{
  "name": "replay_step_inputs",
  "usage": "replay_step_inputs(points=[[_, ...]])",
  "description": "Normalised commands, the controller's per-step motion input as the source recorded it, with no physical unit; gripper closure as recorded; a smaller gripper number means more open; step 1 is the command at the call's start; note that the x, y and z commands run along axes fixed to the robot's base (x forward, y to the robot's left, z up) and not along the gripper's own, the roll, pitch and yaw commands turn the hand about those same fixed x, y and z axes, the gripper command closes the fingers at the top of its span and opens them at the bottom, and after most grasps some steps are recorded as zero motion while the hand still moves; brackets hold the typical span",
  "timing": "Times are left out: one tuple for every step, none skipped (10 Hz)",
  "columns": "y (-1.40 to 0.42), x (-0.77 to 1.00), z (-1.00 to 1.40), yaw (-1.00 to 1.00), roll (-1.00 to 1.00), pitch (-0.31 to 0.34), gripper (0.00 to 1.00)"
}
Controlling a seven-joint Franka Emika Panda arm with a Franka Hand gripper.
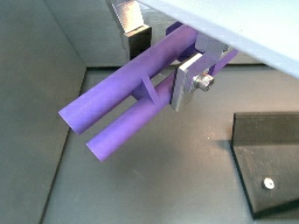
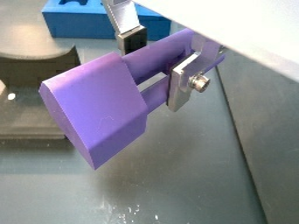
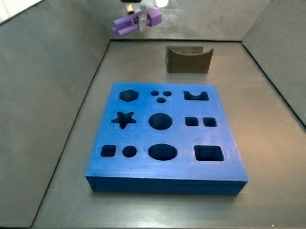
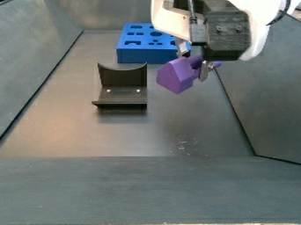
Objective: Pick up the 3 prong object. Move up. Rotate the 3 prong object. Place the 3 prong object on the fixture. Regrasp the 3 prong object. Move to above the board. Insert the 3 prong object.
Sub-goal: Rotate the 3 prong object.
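Observation:
My gripper (image 1: 163,63) is shut on the 3 prong object (image 1: 122,109), a light-purple lobed peg that lies across the silver fingers (image 1: 187,83) and sticks out well past them. It shows lengthwise in a wrist view (image 2: 100,109). In both side views the gripper (image 3: 143,11) (image 4: 198,48) holds the peg (image 3: 127,24) (image 4: 179,76) in the air, well above the floor. The dark fixture (image 3: 188,59) (image 4: 119,88) stands on the floor apart from the peg, with its curved notch bare. The blue board (image 3: 163,134) (image 4: 146,44) with cut-out holes lies flat beyond it.
Grey walls close in the workspace on the sides (image 3: 60,54) (image 4: 35,61). The fixture's base plate with a screw hole shows in a wrist view (image 1: 267,179). Bare dark floor lies between fixture and board (image 3: 143,72).

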Motion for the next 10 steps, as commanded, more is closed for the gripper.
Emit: replay_step_inputs(points=[[0.04, 0.01, -0.08, -1.00, 0.00, -0.001, 1.00], [0.04, 0.02, -0.07, -1.00, 0.00, -0.002, 1.00], [0.03, 0.02, -0.05, -1.00, 0.00, -0.002, 1.00], [0.03, 0.02, -0.04, -1.00, 0.00, -0.003, 1.00], [0.03, 0.02, -0.04, -1.00, 0.00, -0.003, 1.00], [0.03, 0.02, -0.04, -1.00, 0.00, -0.003, 1.00], [0.03, 0.02, -0.04, -1.00, 0.00, -0.003, 1.00], [0.02, 0.03, -0.04, -1.00, 0.00, -0.003, 1.00], [0.02, 0.02, -0.03, -1.00, 0.00, -0.003, 1.00], [0.02, 0.02, -0.03, -1.00, 0.00, -0.004, 1.00]])
